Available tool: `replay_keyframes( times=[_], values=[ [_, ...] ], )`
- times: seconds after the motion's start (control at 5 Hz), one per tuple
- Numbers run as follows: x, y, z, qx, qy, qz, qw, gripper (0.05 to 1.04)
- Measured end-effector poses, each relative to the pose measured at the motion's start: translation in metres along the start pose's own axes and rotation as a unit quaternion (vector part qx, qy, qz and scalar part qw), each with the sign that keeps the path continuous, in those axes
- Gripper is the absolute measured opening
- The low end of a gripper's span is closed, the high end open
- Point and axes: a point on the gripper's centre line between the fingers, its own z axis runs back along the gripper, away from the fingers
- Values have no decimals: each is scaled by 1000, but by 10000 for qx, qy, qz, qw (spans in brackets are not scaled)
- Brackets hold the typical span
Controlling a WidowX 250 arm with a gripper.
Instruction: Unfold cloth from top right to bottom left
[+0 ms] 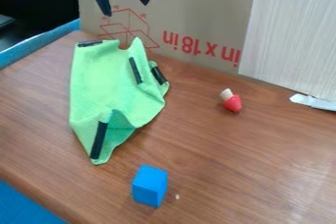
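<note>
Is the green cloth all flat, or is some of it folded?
Partly folded. The cloth is mostly spread, but a flap turns over at the end nearer the blue block, and its upper right is rumpled.

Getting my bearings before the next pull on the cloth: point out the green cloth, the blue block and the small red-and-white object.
Green cloth [108, 88]: camera view, on its broad green middle.
Blue block [148, 189]: camera view, on its side face.
Red-and-white object [233, 103]: camera view, on its red end.
</note>
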Motion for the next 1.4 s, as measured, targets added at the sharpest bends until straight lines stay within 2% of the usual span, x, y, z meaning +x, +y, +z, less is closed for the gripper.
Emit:
replay_keyframes(
  times=[0.2, 0.4, 0.6, 1.0, 1.2, 1.4],
  values=[
    [-2, 3, -16, 122, 166, 18, 9998, 1001],
    [-3, 8, -28, 205, 164, -61, 9996, 1001],
    [-2, 15, -45, 356, -26, -45, 9994, 1001],
    [-6, 27, -88, 421, -385, -561, 9968, 1001],
    [-12, 26, -100, 373, -527, -956, 9933, 1001],
    [-12, 24, -103, 337, -637, -1073, 9916, 1001]
  ],
)
